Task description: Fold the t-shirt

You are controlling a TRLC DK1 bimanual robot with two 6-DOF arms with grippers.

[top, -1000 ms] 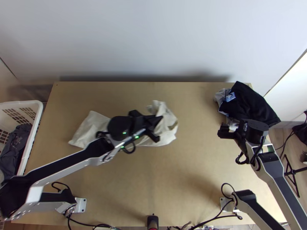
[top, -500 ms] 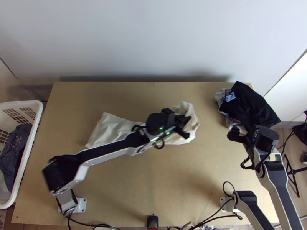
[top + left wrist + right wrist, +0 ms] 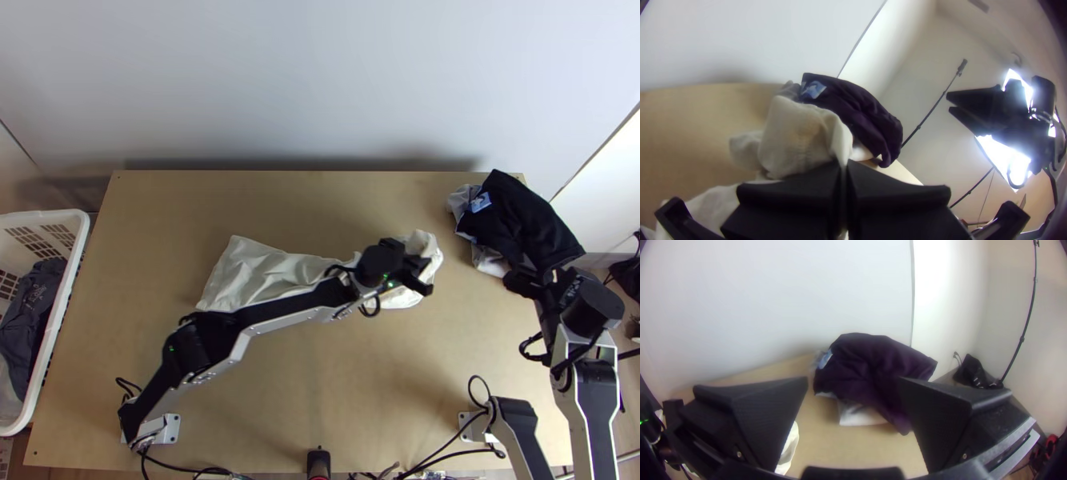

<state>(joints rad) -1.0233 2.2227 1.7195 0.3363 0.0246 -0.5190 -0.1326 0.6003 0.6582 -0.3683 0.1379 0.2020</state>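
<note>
The cream-white t-shirt [image 3: 268,276] lies stretched across the middle of the table, wrinkled, its right end bunched up around my left gripper [image 3: 422,274]. In the left wrist view, the left gripper [image 3: 843,178] is closed on a raised, crumpled part of the shirt [image 3: 793,138]. My right gripper [image 3: 534,282] is at the table's right side, beside the dark pile and apart from the shirt. The right wrist view shows that gripper [image 3: 853,395] open, its fingers wide apart, with a bit of the shirt [image 3: 790,449] behind one finger.
A pile of dark and light clothes [image 3: 524,224] lies at the table's back right corner. A white basket [image 3: 60,320] with dark clothing stands off the left edge. Bare wood [image 3: 360,400] stretches in front of the shirt.
The left gripper has moved right, dragging the shirt rightward along the table with it. The right gripper has drawn back to the right and slightly toward the near edge.
</note>
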